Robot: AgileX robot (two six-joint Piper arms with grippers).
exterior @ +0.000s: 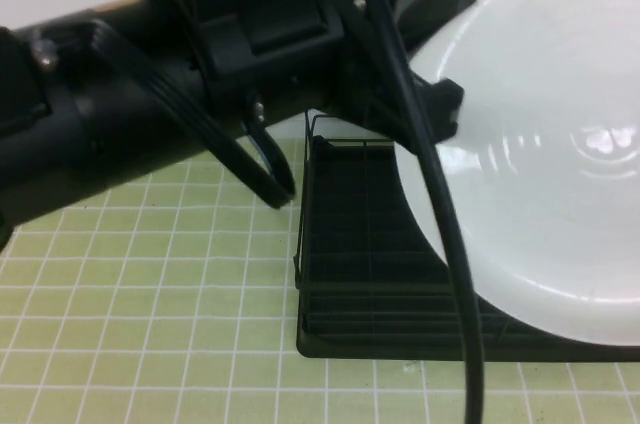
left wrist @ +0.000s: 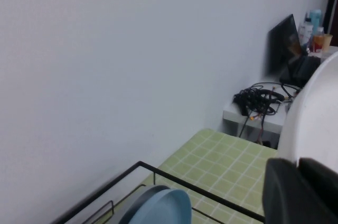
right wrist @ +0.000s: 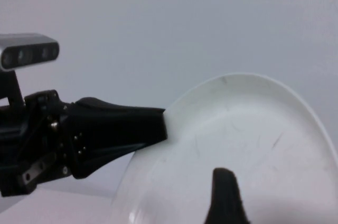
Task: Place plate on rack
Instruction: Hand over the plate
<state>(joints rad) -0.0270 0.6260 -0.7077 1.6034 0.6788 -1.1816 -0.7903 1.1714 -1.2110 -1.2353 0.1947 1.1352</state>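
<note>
The white plate (exterior: 540,144) is held up in the air on its edge, close to the high camera, above the right part of the black wire rack (exterior: 350,274). My left gripper (exterior: 440,109) reaches in from the left and is shut on the plate's left rim; its two dark fingers (left wrist: 285,192) pinch the rim (left wrist: 311,118). In the right wrist view the plate (right wrist: 253,129) fills the lower right of the picture, one finger of my right gripper (right wrist: 224,184) lies on its face, and the left gripper (right wrist: 121,129) clamps the far rim. The right gripper is hidden in the high view.
A light blue plate (left wrist: 158,205) stands in the rack behind its top rail (left wrist: 174,179). The rack sits on a green grid mat (exterior: 150,284). The left arm (exterior: 130,94) and its cable (exterior: 450,244) cross over the rack. A wall (left wrist: 132,65) is close behind.
</note>
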